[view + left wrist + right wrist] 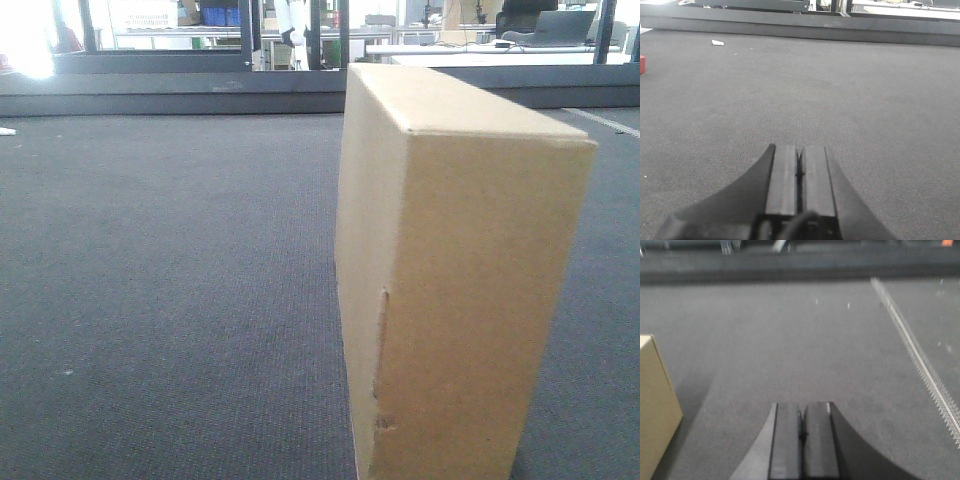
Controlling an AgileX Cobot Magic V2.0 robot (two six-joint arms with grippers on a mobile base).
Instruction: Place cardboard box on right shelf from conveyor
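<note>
While the cardboard box (455, 280) stood on edge on the conveyor (170, 280) awaiting pickup, the left gripper (800, 172) and right gripper (801, 427) hovered low over the belt, pads together, empty.

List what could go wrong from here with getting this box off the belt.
1. The cardboard box stands upright, tall and slim, on the conveyor; a one-sided nudge could tip it.
2. The left gripper and right gripper are both shut. The box shows only at the edge of the right wrist view and not at all in the left, so a lopsided two-arm squeeze seems possible.
</note>
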